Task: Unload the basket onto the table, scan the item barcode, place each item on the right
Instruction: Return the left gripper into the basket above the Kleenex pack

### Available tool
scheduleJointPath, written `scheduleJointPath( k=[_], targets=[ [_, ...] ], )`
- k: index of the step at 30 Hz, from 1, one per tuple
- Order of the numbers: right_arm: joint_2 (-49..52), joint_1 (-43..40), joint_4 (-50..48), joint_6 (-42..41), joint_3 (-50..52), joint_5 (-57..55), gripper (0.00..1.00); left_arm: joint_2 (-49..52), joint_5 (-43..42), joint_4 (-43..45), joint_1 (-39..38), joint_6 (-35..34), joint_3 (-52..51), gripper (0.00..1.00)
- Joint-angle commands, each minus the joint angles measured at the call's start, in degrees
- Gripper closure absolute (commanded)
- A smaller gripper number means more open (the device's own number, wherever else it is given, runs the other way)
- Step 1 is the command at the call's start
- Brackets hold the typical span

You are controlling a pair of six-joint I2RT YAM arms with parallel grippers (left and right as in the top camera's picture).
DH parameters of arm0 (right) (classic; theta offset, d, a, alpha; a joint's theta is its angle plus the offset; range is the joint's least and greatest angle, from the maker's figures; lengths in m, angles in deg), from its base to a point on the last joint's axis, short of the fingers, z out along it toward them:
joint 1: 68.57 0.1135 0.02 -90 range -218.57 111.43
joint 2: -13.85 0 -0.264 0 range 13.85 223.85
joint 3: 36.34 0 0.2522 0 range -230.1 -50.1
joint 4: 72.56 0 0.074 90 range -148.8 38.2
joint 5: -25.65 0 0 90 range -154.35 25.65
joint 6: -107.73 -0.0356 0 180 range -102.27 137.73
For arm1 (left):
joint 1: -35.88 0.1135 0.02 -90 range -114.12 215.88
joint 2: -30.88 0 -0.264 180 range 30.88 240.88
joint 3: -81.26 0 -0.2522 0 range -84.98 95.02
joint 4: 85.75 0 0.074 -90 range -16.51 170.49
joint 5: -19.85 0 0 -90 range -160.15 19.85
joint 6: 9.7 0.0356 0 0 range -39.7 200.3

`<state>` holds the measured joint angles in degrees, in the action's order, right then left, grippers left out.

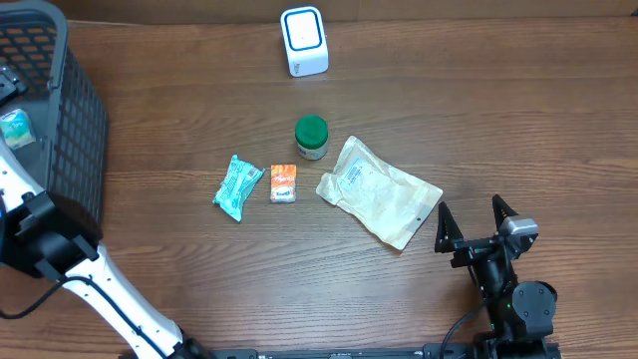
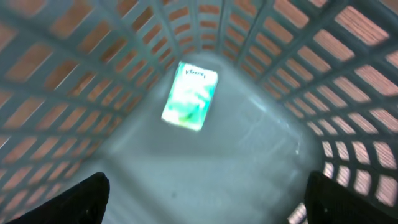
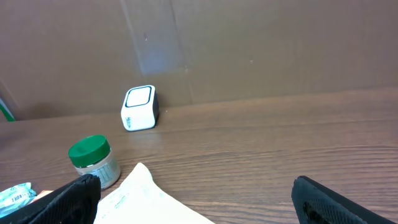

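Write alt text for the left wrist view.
A blurred green-and-white packet lies flat on the floor of a grey mesh basket, seen from above and inside. The left hand is open, its dark tips in the bottom corners with nothing between them.

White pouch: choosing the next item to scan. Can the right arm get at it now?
Probably yes: the right gripper stands open and empty beside the white pouch, only bare table between them, nothing on top of it.
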<state>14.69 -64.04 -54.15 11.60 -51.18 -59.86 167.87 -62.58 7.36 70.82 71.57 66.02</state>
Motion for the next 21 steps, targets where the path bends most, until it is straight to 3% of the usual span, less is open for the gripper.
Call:
scheduleJointPath(
  k=[1,21],
  targets=[
    [-0.66,-0.15,-0.24,0.22,0.63,0.13,0.00,2.12,-0.98,1.81,0.33,4.61,-0.15,0.17],
    [-0.66,-0.15,-0.24,0.22,0.63,0.13,0.00,11.52,-2.56,5.20,0.42,5.97,-0.22,0.19]
  ],
)
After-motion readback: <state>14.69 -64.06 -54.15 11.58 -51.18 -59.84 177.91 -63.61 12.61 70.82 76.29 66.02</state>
